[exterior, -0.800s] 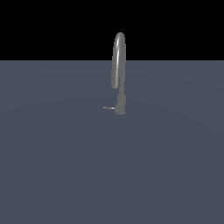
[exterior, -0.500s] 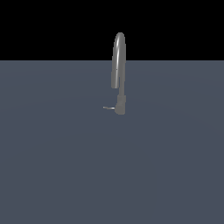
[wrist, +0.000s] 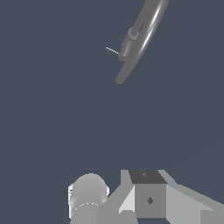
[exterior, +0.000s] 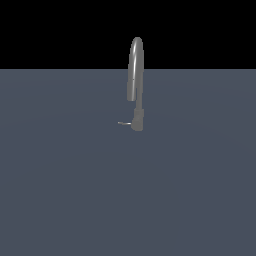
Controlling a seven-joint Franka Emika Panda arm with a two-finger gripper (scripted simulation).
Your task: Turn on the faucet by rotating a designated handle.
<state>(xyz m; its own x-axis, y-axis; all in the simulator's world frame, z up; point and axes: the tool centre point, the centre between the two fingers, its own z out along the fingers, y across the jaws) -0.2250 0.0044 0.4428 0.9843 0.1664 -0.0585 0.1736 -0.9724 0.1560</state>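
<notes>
The faucet (exterior: pixel 136 75) stands upright on the flat grey-blue surface in the middle of the exterior view, with a tall arched spout over a short thick base (exterior: pixel 137 121). The handle (exterior: pixel 123 123) is a thin short rod sticking out of the base toward the exterior view's left. In the wrist view the faucet (wrist: pixel 143 30) is seen from above and at a distance, with the handle (wrist: pixel 112 50) pointing sideways from its base. No gripper fingers show in either view, and nothing touches the faucet.
The grey-blue surface (exterior: pixel 65 190) stretches around the faucet in all directions. In the wrist view, white-and-grey arm parts show at the picture's edge: a rounded cylinder (wrist: pixel 89 194) and a blocky piece (wrist: pixel 148 197), far from the faucet.
</notes>
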